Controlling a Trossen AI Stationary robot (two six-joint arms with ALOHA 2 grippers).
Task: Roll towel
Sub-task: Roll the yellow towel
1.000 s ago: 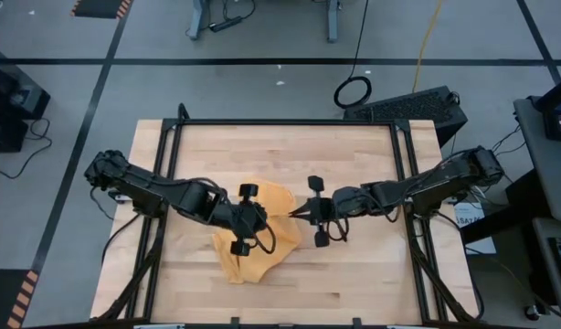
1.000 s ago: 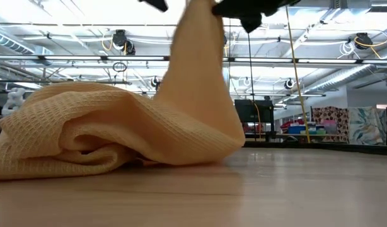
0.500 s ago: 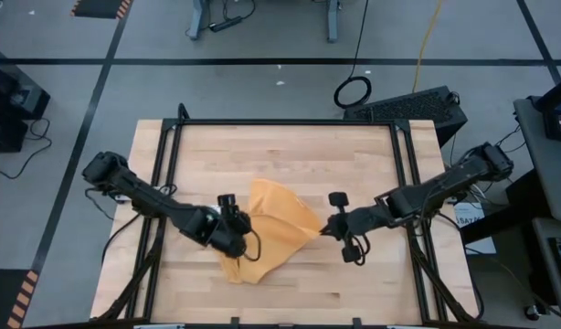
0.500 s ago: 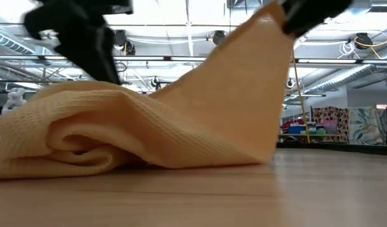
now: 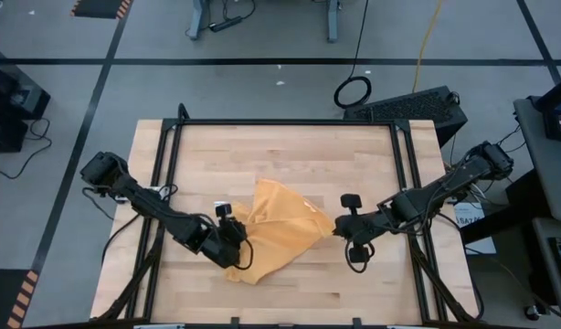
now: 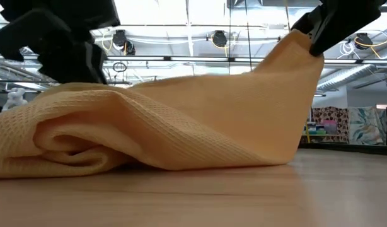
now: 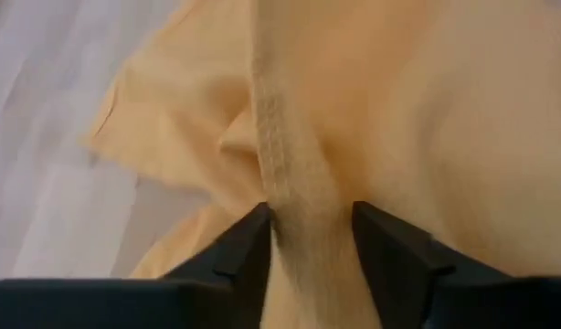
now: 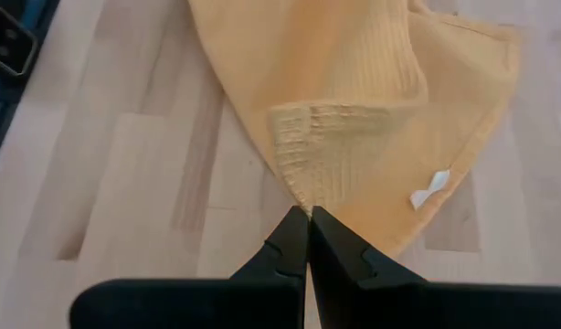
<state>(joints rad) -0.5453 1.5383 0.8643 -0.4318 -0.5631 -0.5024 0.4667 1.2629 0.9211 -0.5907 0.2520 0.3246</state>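
Note:
The mustard-yellow towel (image 5: 279,230) lies bunched on the wooden table's middle. Its left part rests in a folded heap (image 6: 61,148), and its right part rises as a sloping sheet to a raised corner. A white tag (image 8: 429,190) shows near one edge. My left gripper (image 5: 235,245) is down at the heap's left side, closing on a raised ridge of cloth. My right gripper (image 5: 333,229) is at the towel's right tip, shut on the corner and above the table. My left gripper is closing on a raised fold of the towel (image 7: 299,215) between its two fingers, slanting down from the table's left side. The fold runs on between the fingers along their length. The cloth around it rests on the table. My right gripper pinches the towel's right corner (image 8: 303,203) between its two fingers, at their free ends, slanting down from the table's right side. The corner (image 6: 300,41) is lifted clear of the table. The cloth slopes down from it to the heap.
Black frame rails (image 5: 404,174) run along the table's left, far and right sides. Bare wood (image 5: 290,151) lies beyond the towel and toward the near edge (image 5: 354,292). A keyboard (image 5: 408,105) sits off to the right of the table.
My right gripper has carried the towel's corner toward the table's right edge and lower, spreading the raised cloth from a steep peak into a long slope. My left gripper has come down toward the near left, onto the heap, which has stayed on the table.

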